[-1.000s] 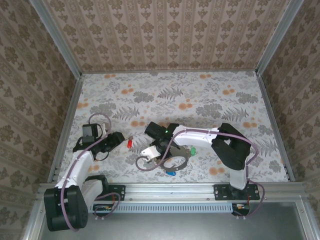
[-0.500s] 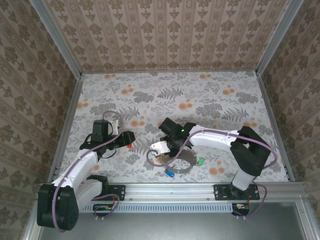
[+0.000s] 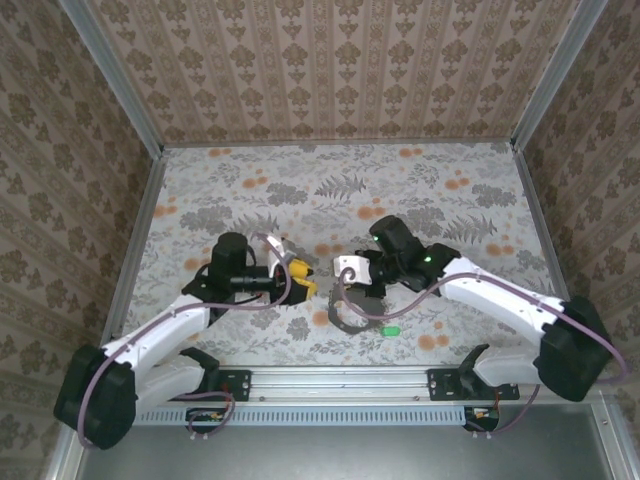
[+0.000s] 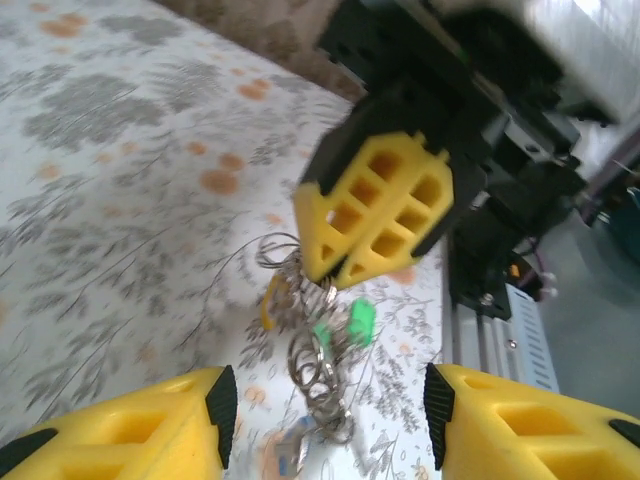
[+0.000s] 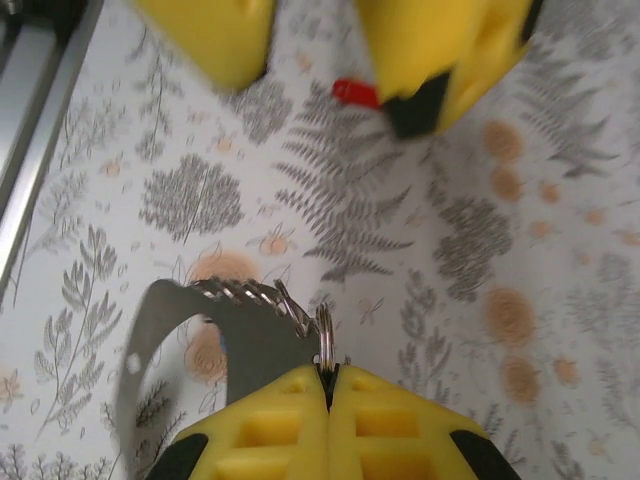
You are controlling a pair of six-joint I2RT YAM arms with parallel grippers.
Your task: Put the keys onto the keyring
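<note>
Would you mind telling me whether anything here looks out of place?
Yes: the small red-headed key lies on the table below the left end effector, whose fingers stand well apart; it is not gripped.

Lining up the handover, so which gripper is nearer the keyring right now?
Right. The right gripper has its fingers shut on the keyring, holding its wire. The left gripper faces it from the left side, fingers apart, not touching it.

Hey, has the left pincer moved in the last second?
Yes. In the top view the left pincer has swung right, away from the left side rail and toward the middle of the table.
</note>
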